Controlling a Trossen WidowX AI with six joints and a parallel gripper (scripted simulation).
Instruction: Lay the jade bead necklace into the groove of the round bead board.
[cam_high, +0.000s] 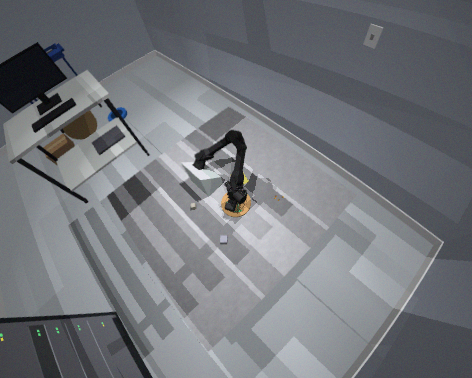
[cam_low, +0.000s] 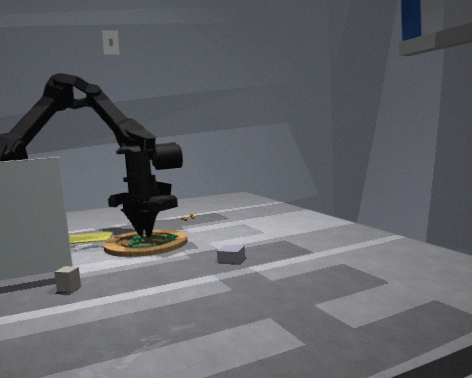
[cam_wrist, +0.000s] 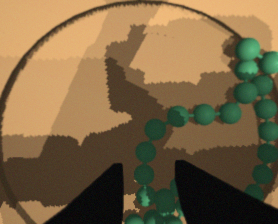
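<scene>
The round bead board (cam_high: 236, 215) (cam_low: 112, 246) (cam_wrist: 50, 80) is light wood with a thin dark circular groove. The jade bead necklace (cam_low: 172, 236) (cam_wrist: 204, 114) lies bunched on it. In the wrist view one strand crosses inside the circle, another runs down near the groove on the right, and beads cluster at upper right and at the bottom. My gripper (cam_high: 231, 206) (cam_low: 145, 235) (cam_wrist: 148, 170) points down low over the board, its fingers partly open. Beads show in the gap between them, but none is gripped. The fingers hide part of the lower beads.
A pale upright panel (cam_high: 210, 182) (cam_low: 30, 215) stands beside the board. A beige block (cam_high: 193, 206) (cam_low: 67, 280) and a grey block (cam_high: 223, 239) (cam_low: 231, 254) lie nearby. A yellow flat piece (cam_high: 245, 179) (cam_low: 90, 237) and small orange pieces (cam_high: 277, 198) (cam_low: 187, 218) lie beyond the board.
</scene>
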